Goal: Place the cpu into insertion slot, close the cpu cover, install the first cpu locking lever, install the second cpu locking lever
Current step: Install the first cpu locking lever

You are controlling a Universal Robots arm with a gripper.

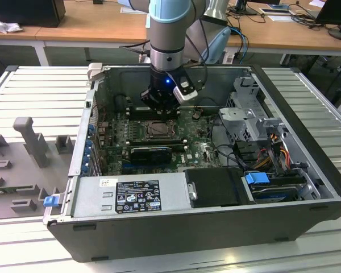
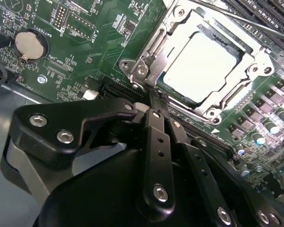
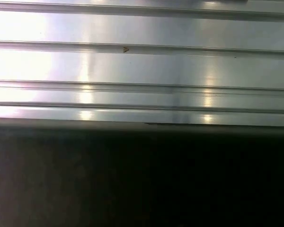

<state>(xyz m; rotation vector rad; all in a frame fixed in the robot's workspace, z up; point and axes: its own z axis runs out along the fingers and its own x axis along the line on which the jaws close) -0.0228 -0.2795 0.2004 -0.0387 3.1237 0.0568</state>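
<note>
The cpu [image 2: 204, 66] is seen in the second wrist view seated in the insertion slot [image 2: 173, 97], its pale metal top showing through the window of the cpu cover [image 2: 248, 71]. The cover is laid flat over the chip, its silver frame surrounding it on all sides. A thin metal locking lever [image 2: 241, 21] is seen crossing the far side of the cover; whether it is latched cannot be told. In the exterior view the insertion slot [image 1: 158, 130] is seen as a dark square near the middle of the green motherboard [image 1: 202, 149], though the chip itself cannot be made out there.

The gripper [image 2: 162, 109] is seen in the second wrist view just beside the near edge of the slot, its black fingers [image 2: 154, 142] drawn together with nothing held between them. In the exterior view the gripper [image 1: 159, 111] is seen hanging just behind the slot, inside the open computer case [image 1: 176, 227].

On the motherboard, a round coin battery [image 2: 31, 45] lies well apart from the slot. A black card [image 1: 150, 153] lies just beside the slot on its near side in the exterior view.

In the first wrist view a ribbed metal surface [image 3: 142, 66] is seen above a dark band.
</note>
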